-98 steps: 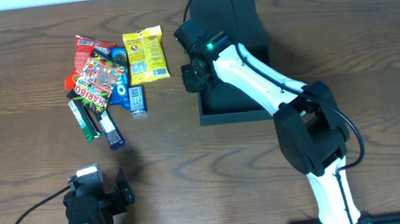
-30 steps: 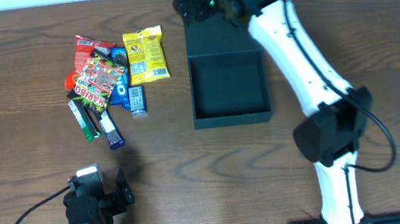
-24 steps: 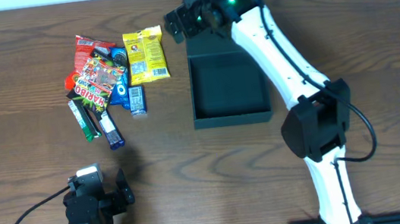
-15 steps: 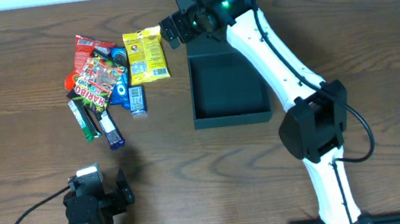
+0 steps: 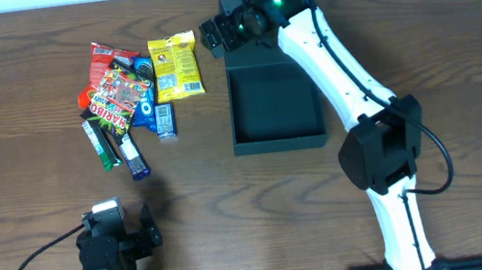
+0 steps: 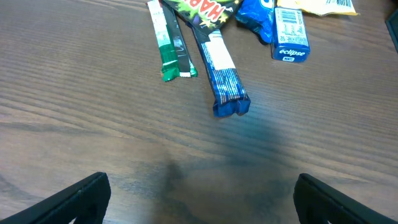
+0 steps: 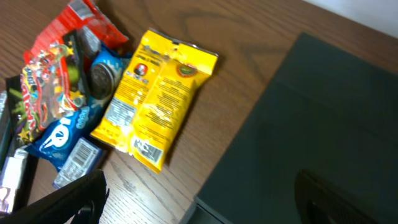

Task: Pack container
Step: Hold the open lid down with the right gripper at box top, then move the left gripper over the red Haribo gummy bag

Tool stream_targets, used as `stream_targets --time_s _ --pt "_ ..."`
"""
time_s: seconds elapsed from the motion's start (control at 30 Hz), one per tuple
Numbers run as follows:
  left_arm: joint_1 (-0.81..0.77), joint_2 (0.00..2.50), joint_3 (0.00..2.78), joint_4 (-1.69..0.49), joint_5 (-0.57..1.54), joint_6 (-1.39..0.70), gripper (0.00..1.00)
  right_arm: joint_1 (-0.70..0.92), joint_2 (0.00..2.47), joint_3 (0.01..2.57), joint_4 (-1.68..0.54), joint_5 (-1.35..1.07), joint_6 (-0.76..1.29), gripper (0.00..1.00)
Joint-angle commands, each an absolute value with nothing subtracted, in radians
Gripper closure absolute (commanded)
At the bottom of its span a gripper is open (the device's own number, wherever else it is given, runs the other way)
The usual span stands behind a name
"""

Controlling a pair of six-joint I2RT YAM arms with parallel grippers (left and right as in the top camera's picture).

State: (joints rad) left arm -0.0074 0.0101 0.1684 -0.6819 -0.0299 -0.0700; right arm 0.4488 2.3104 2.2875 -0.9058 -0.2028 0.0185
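Wooden table (image 5: 452,54), snack packets (image 5: 125,94) heaped left of open container (image 5: 281,142), left hand (image 6: 199,202) and right hand (image 7: 199,202) both spread, empty.

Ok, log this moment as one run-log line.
container open, empty | lid flat behind | right gripper open, by lid's left edge | left gripper open, parked | snacks piled left of container

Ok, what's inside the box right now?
Nothing visible inside: the box shows only its bare dark floor. The right arm covers its far right corner and part of the lid.
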Motion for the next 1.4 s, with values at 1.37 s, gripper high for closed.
stream_targets --time_s 1.37 --pt "0.045 1.368 1.159 -0.504 0.246 0.29 0.05 0.263 2.243 2.29 -0.966 -0.26 0.028 0.04"
